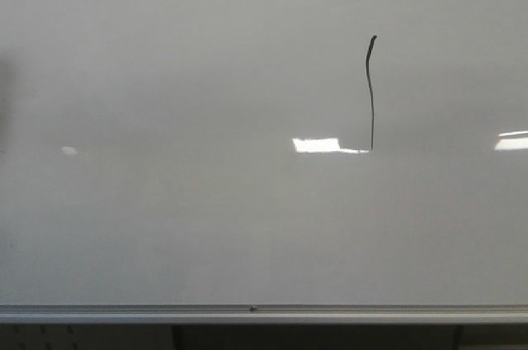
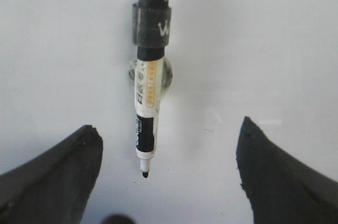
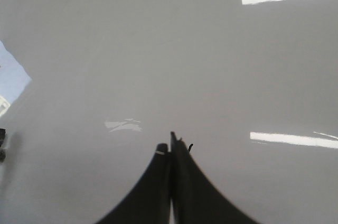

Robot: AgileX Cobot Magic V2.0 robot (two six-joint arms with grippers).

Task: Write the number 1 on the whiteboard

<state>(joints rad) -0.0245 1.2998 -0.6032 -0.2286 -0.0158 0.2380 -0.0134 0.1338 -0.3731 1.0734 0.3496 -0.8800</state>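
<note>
The whiteboard (image 1: 206,78) fills the front view, glossy white-grey. The number 1 (image 1: 370,94) is a thin black wavy vertical stroke right of centre, thicker at its top. Neither gripper shows in the front view. In the left wrist view my left gripper (image 2: 168,126) is open and empty. An uncapped marker (image 2: 147,102), white barrel with black end, rests against a white surface between and beyond the fingers, tip toward the gripper. In the right wrist view my right gripper (image 3: 168,143) is shut with nothing seen in it, close to the board (image 3: 158,49). A tiny black mark (image 3: 190,146) shows beside its fingertips.
A silver rail (image 1: 264,311) runs along the board's lower edge. Bright rectangular light reflections (image 1: 318,144) lie on the board, one touching the stroke's foot, another at the right edge (image 1: 511,141). A clear clip (image 2: 165,73) sits behind the marker.
</note>
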